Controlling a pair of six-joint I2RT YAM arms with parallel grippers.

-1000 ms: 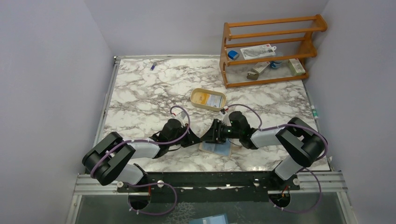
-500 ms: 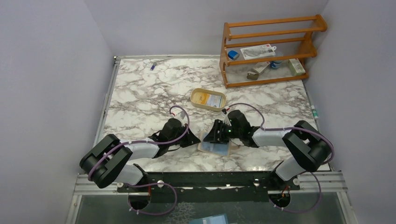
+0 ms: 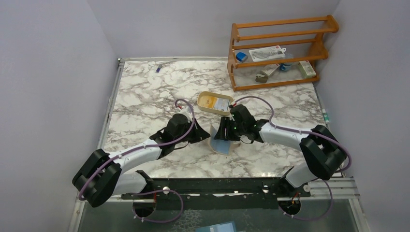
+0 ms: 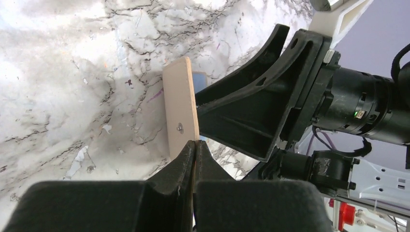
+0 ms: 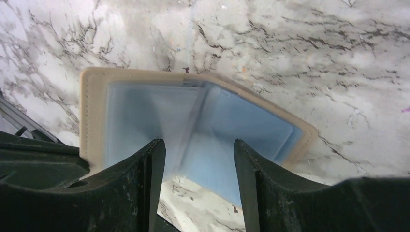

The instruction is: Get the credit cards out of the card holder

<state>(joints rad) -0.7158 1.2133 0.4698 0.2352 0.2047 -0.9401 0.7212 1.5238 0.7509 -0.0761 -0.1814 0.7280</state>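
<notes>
The beige card holder (image 3: 221,143) stands open in a V on the marble, its pale blue inside (image 5: 193,123) facing my right gripper. My left gripper (image 3: 207,137) is shut on the edge of its left flap (image 4: 180,108), which stands upright with its snap showing; the jaws (image 4: 195,145) are pressed together on it. My right gripper (image 3: 224,131) is open, its fingertips (image 5: 199,159) just above the blue inside, touching nothing. A yellow-orange card (image 3: 209,101) and a bluish-white card (image 3: 223,104) lie in the oval tan tray (image 3: 215,110). I cannot tell if a card sits in the pockets.
A wooden rack (image 3: 278,50) with small items stands at the back right. A small purple object (image 3: 158,68) lies at the back left. The oval tray is just beyond the two grippers. A small item (image 3: 326,116) lies at the right table edge.
Both grippers and the card holder have moved away from the near edge toward the tray. The holder, lying flat before, now stands with its left flap raised in my left gripper.
</notes>
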